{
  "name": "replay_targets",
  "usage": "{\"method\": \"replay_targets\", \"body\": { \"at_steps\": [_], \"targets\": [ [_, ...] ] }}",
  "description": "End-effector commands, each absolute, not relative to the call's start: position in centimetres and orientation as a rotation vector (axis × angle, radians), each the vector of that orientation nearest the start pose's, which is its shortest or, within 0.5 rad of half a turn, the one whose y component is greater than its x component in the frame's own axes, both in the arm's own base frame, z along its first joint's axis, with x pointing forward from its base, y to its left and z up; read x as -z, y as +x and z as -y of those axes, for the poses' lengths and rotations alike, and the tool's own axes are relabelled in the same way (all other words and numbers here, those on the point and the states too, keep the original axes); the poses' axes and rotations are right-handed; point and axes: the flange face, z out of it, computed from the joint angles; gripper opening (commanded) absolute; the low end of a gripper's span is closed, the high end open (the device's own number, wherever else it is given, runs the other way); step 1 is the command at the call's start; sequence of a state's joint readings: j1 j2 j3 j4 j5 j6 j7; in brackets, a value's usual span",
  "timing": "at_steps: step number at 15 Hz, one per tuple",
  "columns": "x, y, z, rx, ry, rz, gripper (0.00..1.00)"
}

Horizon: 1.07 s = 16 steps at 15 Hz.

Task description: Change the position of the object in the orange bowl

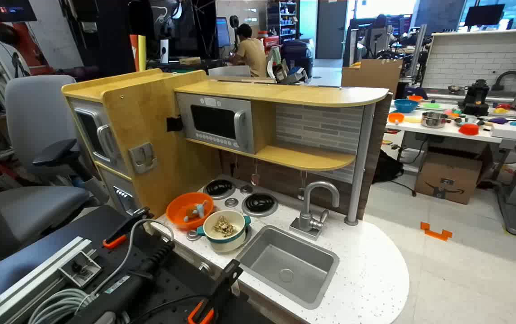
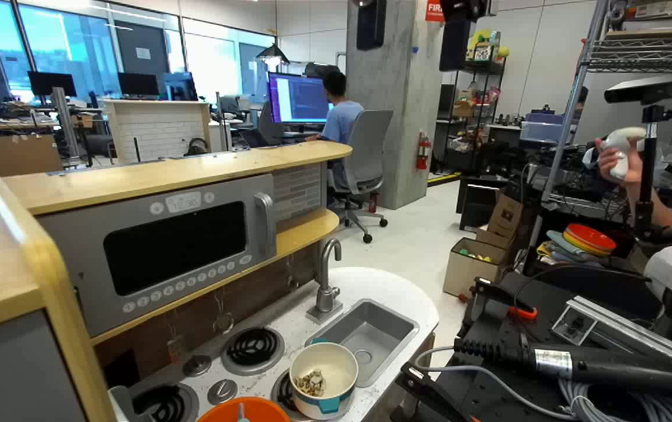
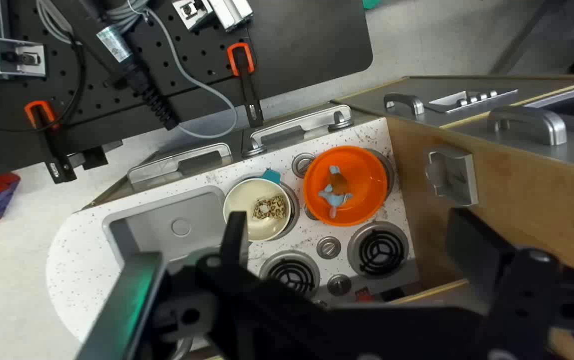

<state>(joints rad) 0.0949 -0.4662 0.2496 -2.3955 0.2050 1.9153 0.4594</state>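
Toy [image 3: 338,184], brown and pale blue, lies in the orange bowl [image 3: 371,180]; gripper [image 3: 352,235] spread apart.

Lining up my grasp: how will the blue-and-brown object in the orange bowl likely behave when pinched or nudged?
The blue-and-brown object may be soft and floppy: its outline is lumpy, with thin parts sticking out. It looks small against the orange bowl, so probably light. Nudged, it would likelier slide than roll, given that irregular shape.
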Motion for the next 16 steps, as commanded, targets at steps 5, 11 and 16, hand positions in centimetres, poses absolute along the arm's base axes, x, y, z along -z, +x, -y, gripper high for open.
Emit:
{"method": "replay_targets", "body": {
  "at_steps": [5, 11, 16],
  "targets": [
    [-48.10, 37.89, -15.76, -0.080, -3.057, -0.328, 1.00],
    [-48.10, 37.89, -15.76, -0.080, -3.057, -0.328, 1.00],
    [-48.11, 37.97, -15.74, -0.057, -3.061, -0.313, 1.00]
  ]
}}
